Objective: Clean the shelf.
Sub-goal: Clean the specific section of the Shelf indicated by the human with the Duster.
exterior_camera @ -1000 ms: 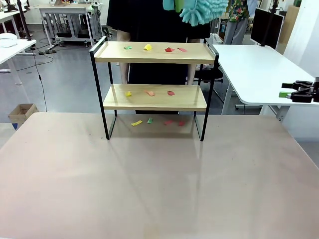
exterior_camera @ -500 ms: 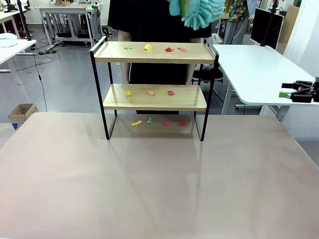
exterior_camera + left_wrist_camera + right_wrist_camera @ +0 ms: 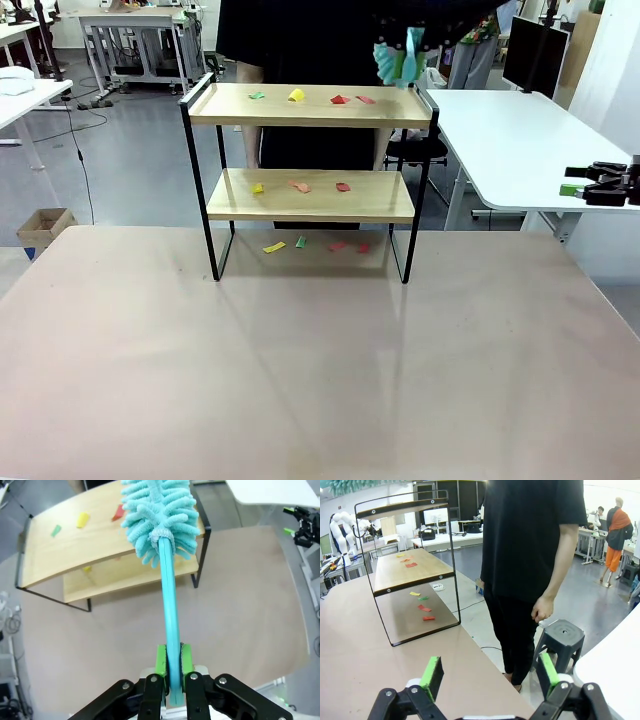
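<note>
1. Shelf (image 3: 310, 105) stands near the worktop's (image 3: 300, 380) far edge, open room in front
2. Scraps (image 3: 297, 95) lie on both boards and beneath
3. Left pincer (image 3: 169, 659) grips the duster (image 3: 160, 515) at the top board's right end; right pincer (image 3: 490, 672) gapes

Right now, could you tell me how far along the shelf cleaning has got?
Barely started. Done: nothing swept; coloured scraps lie on the top board of the shelf, more on the lower board and on the table beneath. In hand: the left gripper is shut on the teal duster, its head above the top board's right end. Left: sweeping both boards. The right gripper is open, idle.
</note>
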